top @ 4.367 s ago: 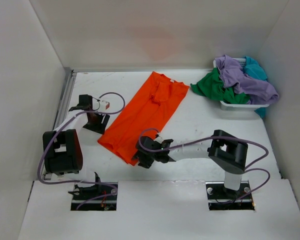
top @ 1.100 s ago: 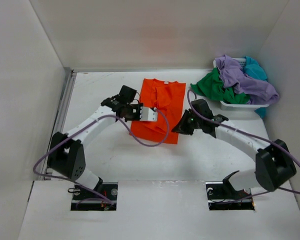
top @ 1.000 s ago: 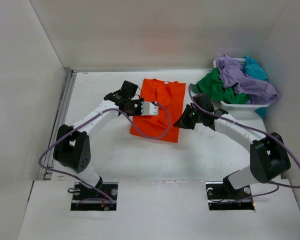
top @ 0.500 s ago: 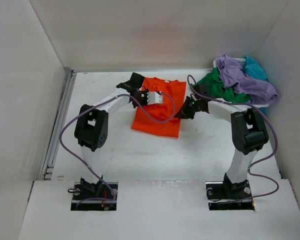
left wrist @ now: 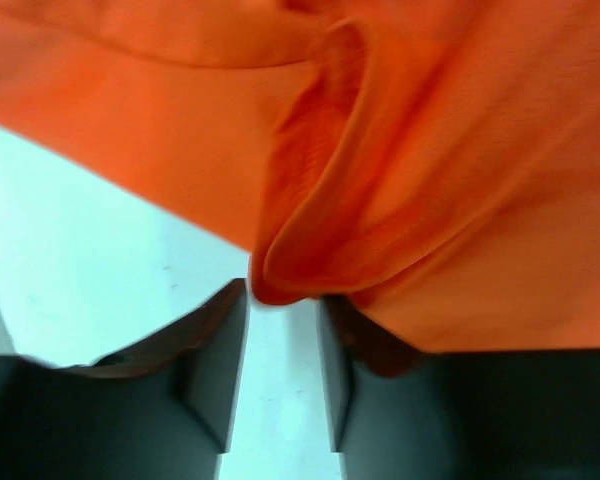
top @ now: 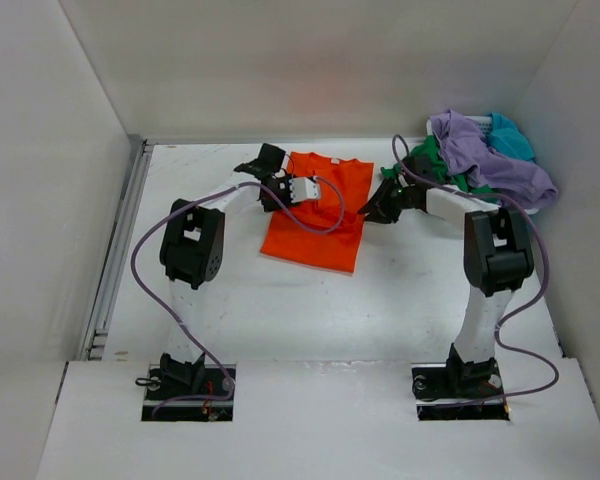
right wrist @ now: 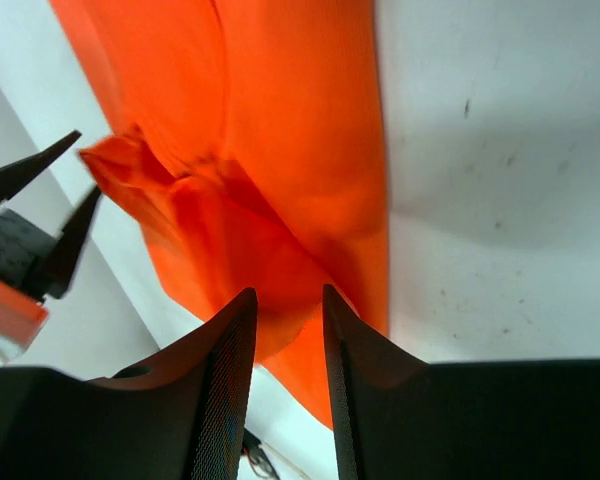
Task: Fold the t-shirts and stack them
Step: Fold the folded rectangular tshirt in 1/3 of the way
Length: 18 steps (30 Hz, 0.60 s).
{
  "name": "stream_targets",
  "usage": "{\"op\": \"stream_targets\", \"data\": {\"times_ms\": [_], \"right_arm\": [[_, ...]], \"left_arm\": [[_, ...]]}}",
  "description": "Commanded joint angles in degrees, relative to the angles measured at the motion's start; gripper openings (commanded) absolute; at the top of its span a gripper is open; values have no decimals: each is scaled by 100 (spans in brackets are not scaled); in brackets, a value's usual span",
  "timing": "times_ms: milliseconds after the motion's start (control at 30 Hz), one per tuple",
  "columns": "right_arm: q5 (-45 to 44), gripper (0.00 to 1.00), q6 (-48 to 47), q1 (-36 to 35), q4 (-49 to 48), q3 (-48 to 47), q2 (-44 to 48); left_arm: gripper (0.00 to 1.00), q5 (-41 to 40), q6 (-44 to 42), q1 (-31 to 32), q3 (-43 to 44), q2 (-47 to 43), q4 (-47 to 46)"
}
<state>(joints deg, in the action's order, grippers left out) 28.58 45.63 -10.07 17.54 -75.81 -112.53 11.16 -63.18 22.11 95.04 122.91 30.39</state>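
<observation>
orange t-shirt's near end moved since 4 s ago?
Yes. The orange t-shirt now lies shorter: its near edge moved away from the left arm base, toward the back wall.

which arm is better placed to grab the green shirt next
Right. The right gripper sits at the right edge of the orange shirt, close beside the green shirt, and its jaws are open. The left gripper is across the orange shirt, farther away.

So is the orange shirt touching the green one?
Apart. The top view shows bare white table between the orange shirt and the green shirt.
</observation>
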Motion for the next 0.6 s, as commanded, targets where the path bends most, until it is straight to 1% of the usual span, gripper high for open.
{"op": "stream_targets", "data": {"times_ms": [0,100,233,333,400,467,567], "right_arm": [[78,37,-124,202,-242,-478,-23],[69,37,-142,308,-216,-680,-41],[69,37,-177,369,-198,-777,3],[-10,35,-326,378,-137,-655,257],[-167,27,-492,352,-23,-471,520],[-343,19,-756,282,152,-269,775],[-546,11,-1055,-121,556,-22,996]], "left_arm": [[37,-245,612,-106,497,39,-613],[49,-473,1069,-141,821,136,-736],[63,-641,1483,-229,1104,93,-754],[66,-685,1536,-299,1017,-161,-728],[66,-606,1432,-326,728,-494,-745],[66,-440,1151,-273,245,-942,-745],[65,-141,808,-168,-467,-1523,-579]]}}
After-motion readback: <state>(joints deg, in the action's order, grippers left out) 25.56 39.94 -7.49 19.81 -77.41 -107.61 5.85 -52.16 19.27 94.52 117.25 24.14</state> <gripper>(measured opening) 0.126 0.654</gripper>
